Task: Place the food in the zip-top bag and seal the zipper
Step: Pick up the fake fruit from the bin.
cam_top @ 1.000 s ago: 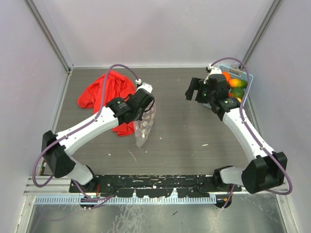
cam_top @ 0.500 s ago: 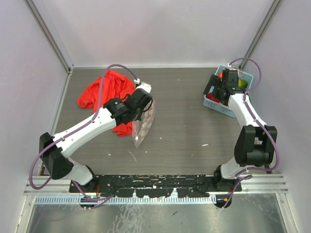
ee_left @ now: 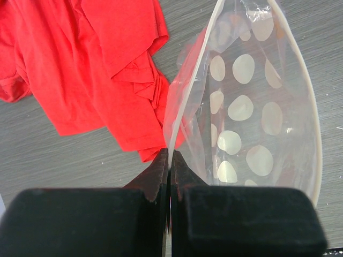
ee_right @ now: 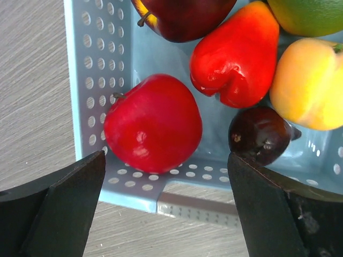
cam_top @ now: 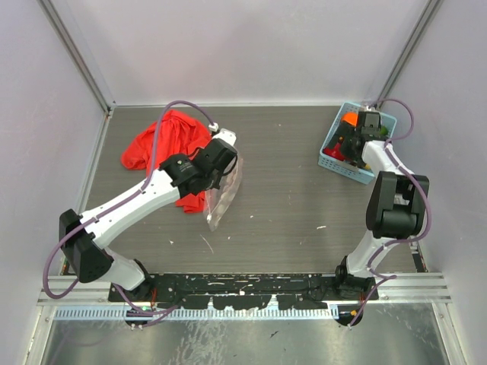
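Left gripper is fully closed, pinching the zipper rim of the zip-top bag between both fingertips. The strip is running straight up out of the pinch. The mouth is gaping into a long oval: the gripped side is curving left, the other lip is bowing out right.

The bag is hanging from that grip over the left-centre of the table, with its low end reaching the tabletop toward the near side. Clear film, white dots, wood grain showing through. The red cloth is lying just beside it on the left, with one fold showing behind the gripped lip. Can't tell if they are touching.

Right gripper is wide open, holding nothing, hovering over the light blue basket in the far right corner. The red apple is sitting between the finger lines, not touched.

The rest of the food is packing the basket: a red pepper-like piece, a dark purple one, a yellow-orange one, a green one, a dark red apple. They are pressing against each other. The red apple is sitting tight in the basket's corner, so finger room there is looking slim.

The basket is sitting near the right wall rail. Bare table is lying between bag and basket.
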`<state>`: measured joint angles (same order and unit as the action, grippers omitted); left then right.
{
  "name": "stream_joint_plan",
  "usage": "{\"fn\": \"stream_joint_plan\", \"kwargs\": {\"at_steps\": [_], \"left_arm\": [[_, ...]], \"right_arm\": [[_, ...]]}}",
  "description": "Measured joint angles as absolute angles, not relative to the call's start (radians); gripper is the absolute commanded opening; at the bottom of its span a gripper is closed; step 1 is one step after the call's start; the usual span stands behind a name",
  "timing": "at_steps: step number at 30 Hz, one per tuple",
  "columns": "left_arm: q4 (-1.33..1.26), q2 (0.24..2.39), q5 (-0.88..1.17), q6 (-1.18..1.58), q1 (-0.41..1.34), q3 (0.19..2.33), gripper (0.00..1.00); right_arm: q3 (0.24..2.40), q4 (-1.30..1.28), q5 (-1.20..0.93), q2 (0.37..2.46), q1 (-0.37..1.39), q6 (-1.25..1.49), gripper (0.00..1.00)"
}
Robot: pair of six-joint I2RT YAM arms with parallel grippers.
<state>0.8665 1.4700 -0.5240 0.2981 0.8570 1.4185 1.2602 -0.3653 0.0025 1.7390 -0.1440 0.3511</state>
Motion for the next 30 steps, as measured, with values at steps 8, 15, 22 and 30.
{"fn": "stream_joint_plan", "kwargs": {"at_steps": [8,15,22,30], "left_arm": [[0.867,1.470,-0.524,0.298,0.857,1.417,0.00],[0.866,1.470,-0.523,0.298,0.857,1.417,0.00],[0.867,1.470,-0.516,0.298,0.857,1.417,0.00],[0.875,1.473,-0.507,0.299,0.857,1.419,0.00]], "right_arm": [[1.267,-0.301,-0.094,1.843,-0.173,0.342,1.00],[1.268,-0.255,-0.148,1.887,-0.180,0.323,1.00],[1.268,-0.239,-0.158,1.894,-0.181,0.300,0.82],[1.258,-0.238,-0.157,1.872,-0.181,0.282,0.57]]}}
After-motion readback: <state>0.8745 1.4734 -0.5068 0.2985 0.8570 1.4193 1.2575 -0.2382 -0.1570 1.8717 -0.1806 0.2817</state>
